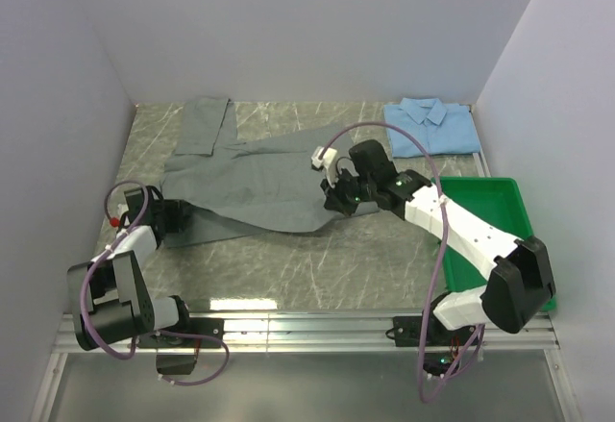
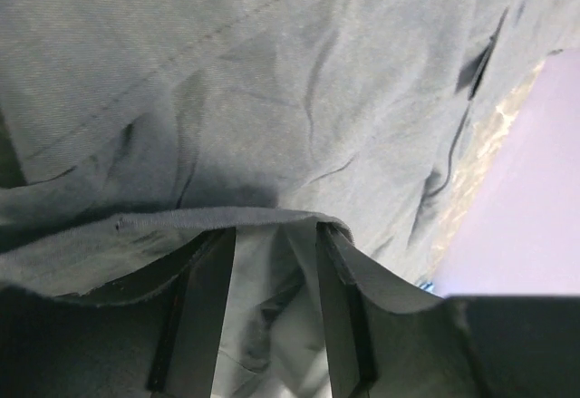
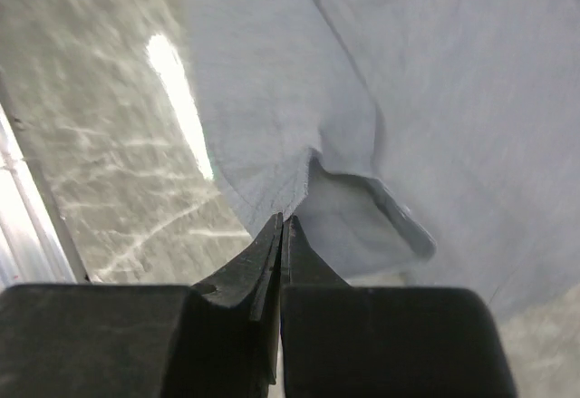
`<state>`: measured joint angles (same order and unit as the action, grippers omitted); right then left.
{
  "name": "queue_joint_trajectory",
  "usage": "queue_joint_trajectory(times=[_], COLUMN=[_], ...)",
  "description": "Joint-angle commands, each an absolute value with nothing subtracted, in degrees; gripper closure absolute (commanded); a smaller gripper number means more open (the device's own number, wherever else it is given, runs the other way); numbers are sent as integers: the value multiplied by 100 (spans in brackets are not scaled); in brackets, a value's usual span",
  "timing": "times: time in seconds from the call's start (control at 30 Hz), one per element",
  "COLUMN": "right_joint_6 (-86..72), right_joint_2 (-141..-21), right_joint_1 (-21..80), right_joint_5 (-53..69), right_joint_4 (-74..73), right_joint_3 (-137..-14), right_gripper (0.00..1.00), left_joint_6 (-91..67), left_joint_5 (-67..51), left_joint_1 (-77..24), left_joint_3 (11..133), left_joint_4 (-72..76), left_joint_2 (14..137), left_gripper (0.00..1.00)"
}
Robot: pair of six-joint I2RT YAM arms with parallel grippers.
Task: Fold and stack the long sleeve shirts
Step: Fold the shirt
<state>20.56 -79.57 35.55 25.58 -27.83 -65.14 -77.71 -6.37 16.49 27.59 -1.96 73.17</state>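
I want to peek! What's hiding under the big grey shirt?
Around the grey shirt you see the marbled table. The cloth covers whatever is beneath it. The left gripper has fabric draped over its fingers; the right gripper pinches the shirt's edge.

I can read no text, label, brand, number or sign on anything in front of me in any view.

grey shirt (image 1: 255, 177) | light blue shirt (image 1: 431, 126) | green tray (image 1: 500, 220)
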Motion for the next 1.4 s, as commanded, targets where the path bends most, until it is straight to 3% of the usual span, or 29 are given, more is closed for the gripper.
queue_joint_trajectory(times=[0.0,0.23,0.7,1.07,1.37], right_joint_6=[1794,1714,2628,1918,1117], right_joint_2=[-7655,-7743,-8156,-8305,-8271], right_joint_1=[3665,3814,4262,4202,4104], right_joint_5=[1785,608,-948,-2512,-2295], right_joint_4=[-2137,-1399,270,1994,1328], right_joint_3=[-6066,-5836,-7119,-4835,-4307], right_gripper=[100,100,100,100,100], left_joint_6=[-7901,-7849,-8332,-8411,-8455], left_joint_5=[-922,-1169,-1854,-1863,-1811], left_joint_1=[1714,1907,2487,2566,2593], left_joint_3=[2733,2637,1943,1802,1679], left_joint_4=[219,220,1054,1318,1441], left_joint_2=[7304,7154,7216,7146,6926], left_gripper=[53,51,52,53,53])
